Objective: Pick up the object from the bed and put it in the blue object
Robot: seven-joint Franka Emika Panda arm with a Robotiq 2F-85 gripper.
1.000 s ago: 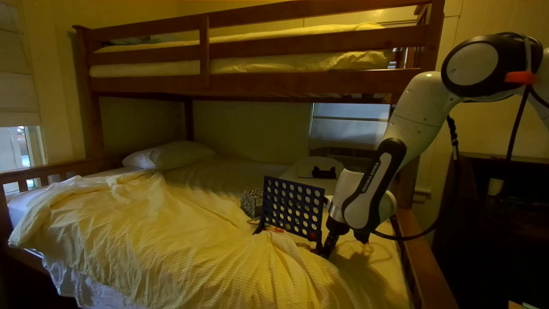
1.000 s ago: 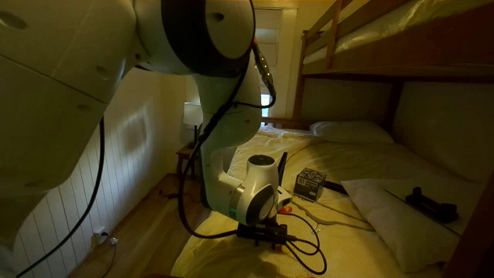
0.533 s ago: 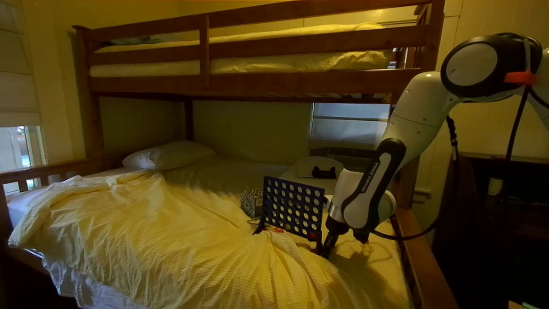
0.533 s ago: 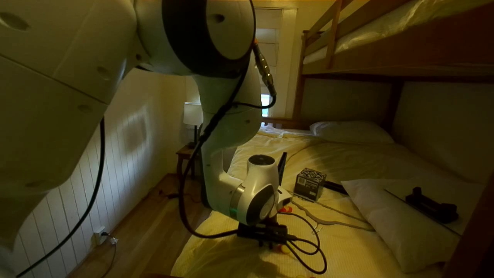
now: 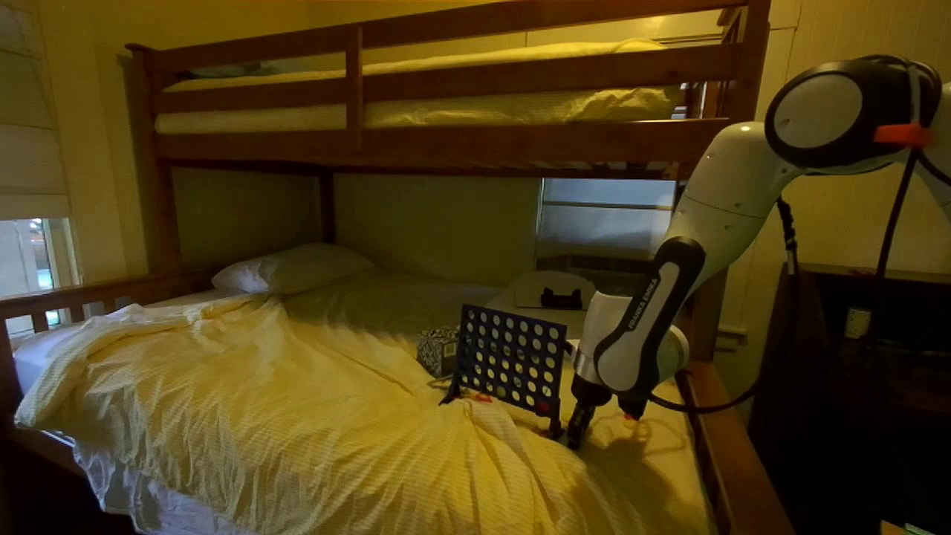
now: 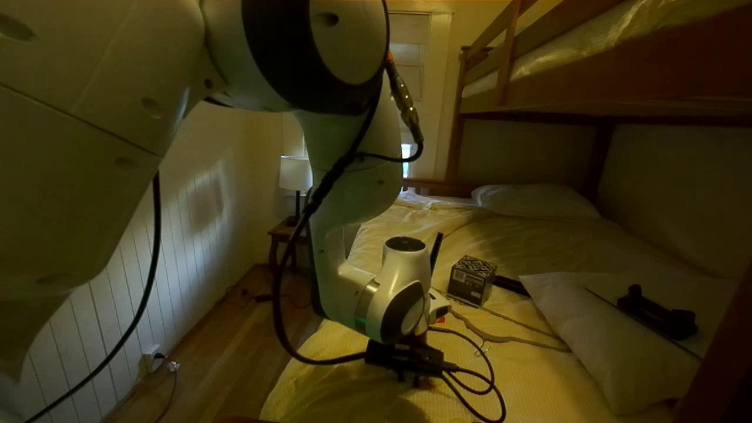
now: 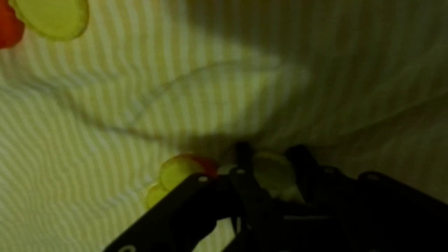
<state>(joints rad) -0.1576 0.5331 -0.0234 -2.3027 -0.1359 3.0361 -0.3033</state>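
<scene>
My gripper [image 7: 269, 150] is shut on a yellow disc [image 7: 274, 173], which fills the gap between both dark fingers in the wrist view. The picture there is dim, and the disc's lower part is hidden. In an exterior view the gripper [image 5: 578, 438] points down at the bed [image 5: 334, 416], close beside the near foot of the blue object. That blue object [image 5: 502, 328], an upright board with round holes, stands on the sheet. Seen edge-on in an exterior view, the blue board [image 6: 436, 252] is partly behind my arm.
More discs lie on the sheet: a yellow disc [image 7: 52, 15] by a red disc [image 7: 8, 28], and yellow discs [image 7: 176, 173] beside the gripper. A patterned box [image 6: 472, 281] sits behind the board. A wooden side rail [image 5: 743, 461] edges the bed; the upper bunk [image 5: 446, 141] overhangs.
The fingers have drawn together in an exterior view. My arm has shifted slightly to the right in both exterior views, and the blue board has moved a little the same way.
</scene>
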